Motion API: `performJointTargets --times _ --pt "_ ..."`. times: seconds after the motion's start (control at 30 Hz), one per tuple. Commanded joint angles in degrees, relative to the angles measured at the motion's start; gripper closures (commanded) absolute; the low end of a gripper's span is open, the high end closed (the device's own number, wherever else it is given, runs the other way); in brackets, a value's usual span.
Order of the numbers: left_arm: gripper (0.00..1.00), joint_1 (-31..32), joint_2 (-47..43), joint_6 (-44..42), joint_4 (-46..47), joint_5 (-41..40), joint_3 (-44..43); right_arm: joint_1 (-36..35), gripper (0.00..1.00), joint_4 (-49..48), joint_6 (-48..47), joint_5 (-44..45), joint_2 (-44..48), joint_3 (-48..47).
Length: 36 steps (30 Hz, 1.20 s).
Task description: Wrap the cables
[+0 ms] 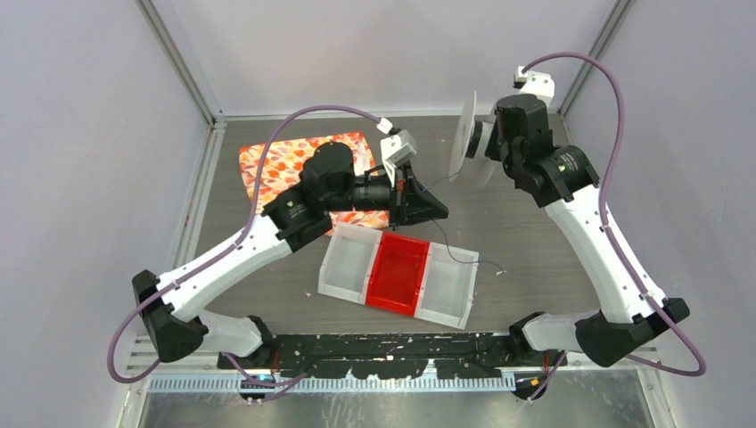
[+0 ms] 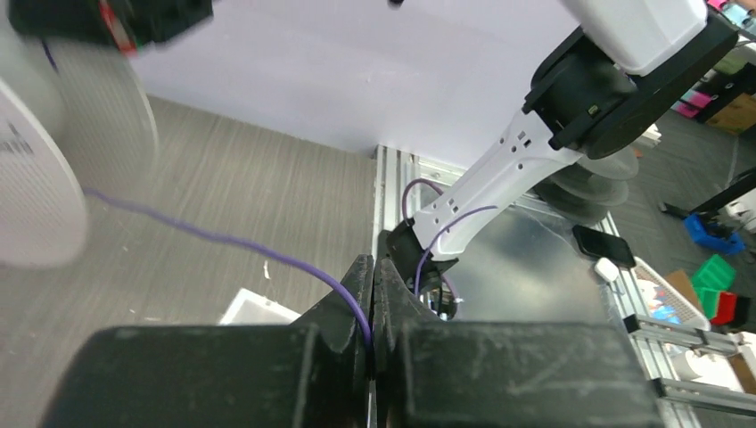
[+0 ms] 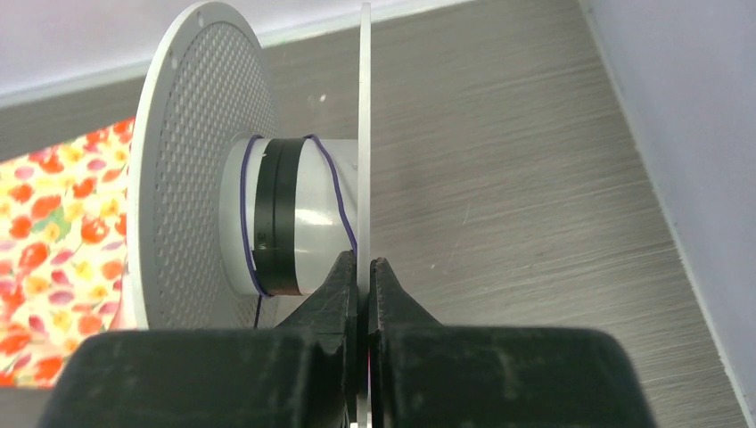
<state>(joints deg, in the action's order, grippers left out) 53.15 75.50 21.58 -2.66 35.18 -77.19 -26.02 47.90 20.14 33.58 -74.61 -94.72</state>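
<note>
Left wrist view shows my left pincer clenched on the thin cable, which runs from its tips to the spool ahead on the left. My right pincer is clenched on the spool's rim, with a few cable turns on the drum just past it. I think we are mid-wrap; next the spool must turn while I hold the cable tight.

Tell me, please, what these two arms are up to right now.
The right gripper is clamped on one flange of a white spool, held on edge. The left gripper pinches the thin purple cable, which runs to the spool. Only a couple of turns lie round the hub so far.
</note>
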Motion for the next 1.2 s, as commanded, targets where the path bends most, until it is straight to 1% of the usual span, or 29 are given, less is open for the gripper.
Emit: performJointTargets --times 0.0,0.17,0.27,0.33,0.53,0.6,0.73,0.8,0.9,1.03,1.17 --pt "1.00 0.20 -0.95 -5.68 -2.84 1.03 -5.88 0.12 0.99 -1.43 2.72 -8.65 3.07 0.54" --pt "1.00 0.20 2.43 -10.92 -6.54 1.49 -13.00 -0.19 0.99 1.90 3.23 -16.06 5.21 1.69" --pt "1.00 0.13 5.87 -12.20 -9.78 3.46 -19.16 -0.58 0.99 3.28 2.20 -20.38 7.02 2.37" --pt "1.00 0.12 7.42 -12.82 -10.99 4.77 -21.73 -0.80 0.99 4.39 1.60 -23.03 7.96 2.47" --pt "1.00 -1.03 10.41 -14.21 -11.97 8.52 -25.84 -1.28 0.99 5.60 -0.22 -32.27 10.75 3.35" --pt "1.00 -1.71 11.57 -14.52 -12.83 11.18 -27.16 -1.37 0.99 6.72 -1.14 -37.70 10.95 2.87" --pt "1.00 -2.70 13.05 -16.66 -17.06 16.79 -29.81 -1.74 0.99 11.33 -3.78 -41.27 11.34 1.60" --pt "1.00 -3.14 13.19 -17.36 -19.06 18.71 -30.37 -1.67 0.99 12.81 -4.45 -39.80 12.27 1.38" --pt "1.00 -3.71 12.29 -17.74 -20.82 20.21 -29.32 -1.73 0.99 13.48 -3.93 -34.48 14.22 1.21" --pt "1.00 -4.18 9.52 -17.80 -20.35 19.40 -23.14 -1.68 1.00 12.75 -0.59 -22.08 15.61 0.98" --pt "1.00 -4.28 7.10 -17.09 -17.69 17.13 -16.86 -1.68 1.00 8.17 3.91 -11.15 17.89 2.22"
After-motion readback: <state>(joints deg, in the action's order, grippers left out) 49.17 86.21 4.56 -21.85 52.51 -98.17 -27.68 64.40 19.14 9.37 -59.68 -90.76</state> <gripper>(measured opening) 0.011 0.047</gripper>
